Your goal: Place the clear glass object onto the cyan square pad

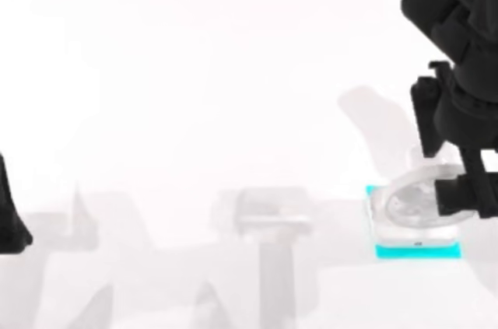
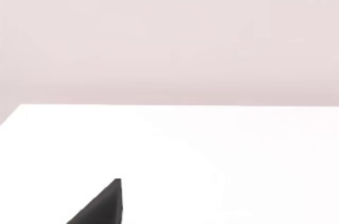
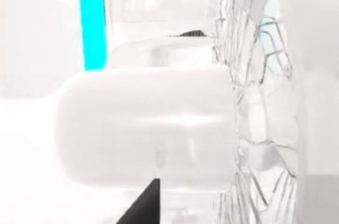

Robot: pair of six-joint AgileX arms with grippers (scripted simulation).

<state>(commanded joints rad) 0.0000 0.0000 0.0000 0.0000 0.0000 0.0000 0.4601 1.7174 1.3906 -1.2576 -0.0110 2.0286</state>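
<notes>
The clear glass object (image 1: 414, 208) sits over the cyan square pad (image 1: 420, 250), just beside the right claw (image 1: 459, 193); whether that claw is grasping it, I cannot tell. Placement looks nearly done; release and withdrawal remain. The left claw (image 1: 12, 224) is parked far off.

Clear glass object (image 1: 414, 206): transparent, near colourless, glossy, with facet-like lines across its wall close up. Cyan square pad (image 1: 389, 250): flat, plain, matt. Tabletop (image 1: 194, 96): smooth, white, matt. Right tool (image 1: 465, 193): black, dull finish, like plastic.
</notes>
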